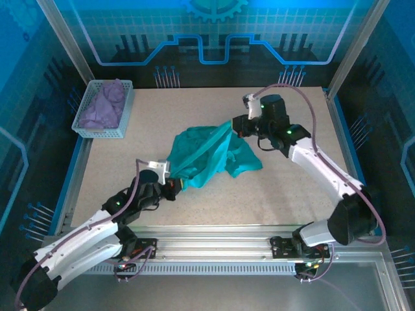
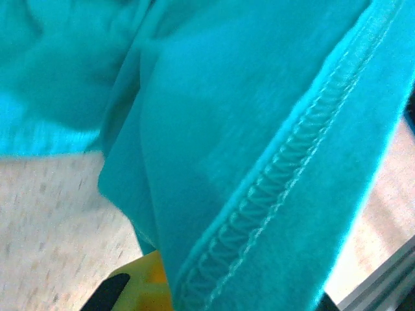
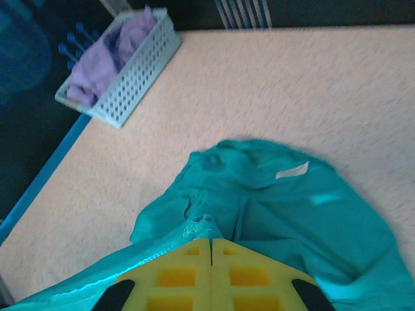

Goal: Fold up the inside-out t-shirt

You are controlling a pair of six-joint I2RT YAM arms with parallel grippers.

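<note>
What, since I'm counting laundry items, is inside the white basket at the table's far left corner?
A crumpled lavender cloth lies in the basket, bunched up to its rim. Anything beneath it, and the basket's floor, are covered.

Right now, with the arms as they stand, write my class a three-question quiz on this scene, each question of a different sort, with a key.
1. True or false: the lavender-purple cloth lies in the white perforated plastic basket.
2. The right gripper is shut on: A the basket, B the teal-green fabric t-shirt, C nothing?
3. In the top view, where on the speckled table does the basket stand?
Key: 1 true; 2 B; 3 the far left corner.
</note>
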